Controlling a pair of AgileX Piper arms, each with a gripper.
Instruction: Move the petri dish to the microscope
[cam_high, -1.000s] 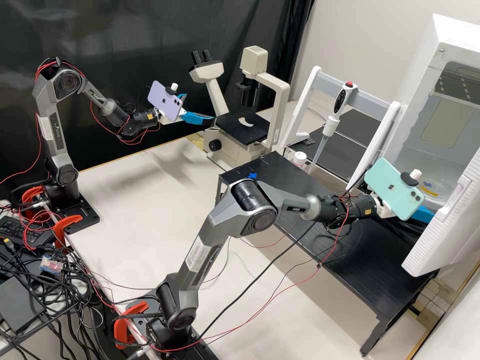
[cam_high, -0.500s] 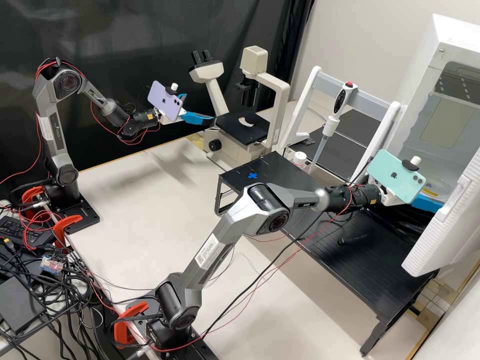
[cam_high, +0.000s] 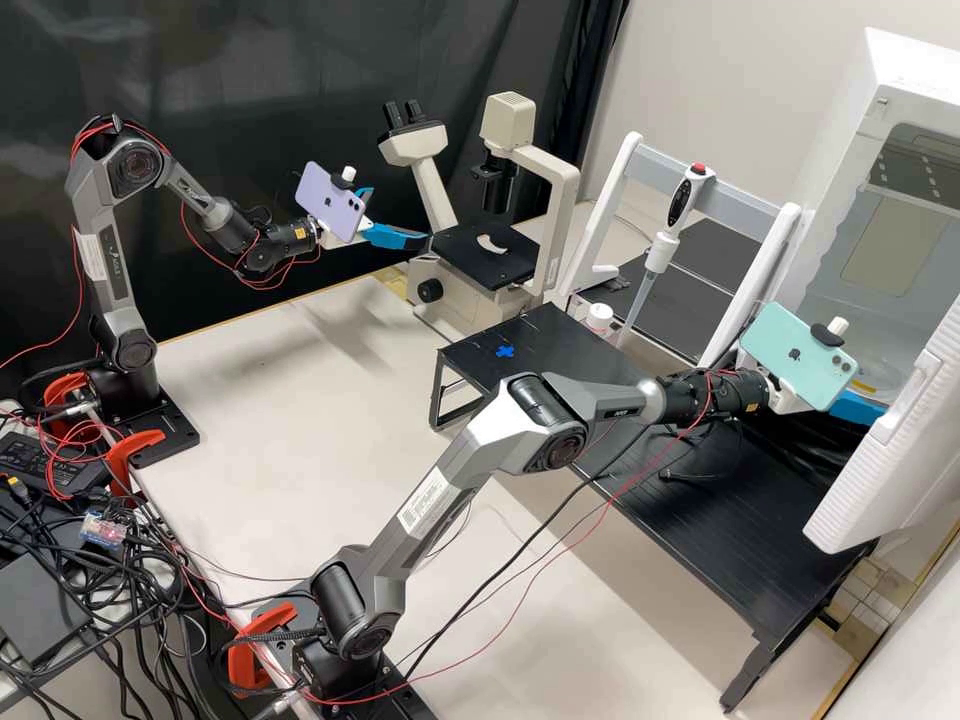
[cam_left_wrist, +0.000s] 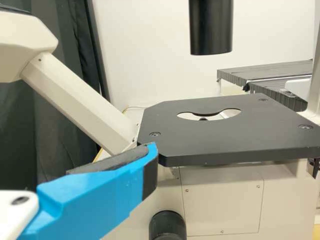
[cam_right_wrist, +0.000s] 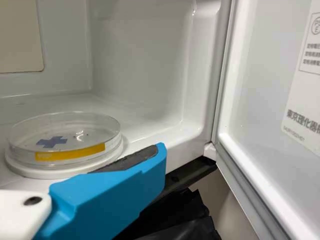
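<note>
Jaws of the right gripper (cam_high: 862, 408), at 3 o'clock in the high view: closing; set low inside the cabinet (cam_high: 925, 75) mouth at 2 o'clock, probably to grip the dish from the side. Petri dish (cam_right_wrist: 67, 134), lidded by the look of it: level on a white disc (cam_right_wrist: 47, 173) inside the cabinet, apart from the bench; the disc likely lifts its rim for a grip; the open door (cam_right_wrist: 267, 115) leaves the way in, though it could catch the wrist on leaving. Jaws of the left gripper (cam_high: 400, 218), 11 o'clock: spread, nothing held; beside the microscope (cam_high: 455, 300) at 12, perhaps ready to receive or steady; stage (cam_left_wrist: 215, 145) bare, awaiting the dish. Step, as judged: closing on the dish to grasp it.

Surface: pale bench (cam_high: 300, 370), matt, carrying both arms; black stand (cam_high: 720, 530), 4 o'clock, slatted, bearing the cabinet.

Room: black curtain (cam_high: 220, 60), 10 to 11 o'clock; pale wall (cam_high: 740, 80), 1 o'clock; pipette (cam_high: 684, 200), upright before it.
</note>
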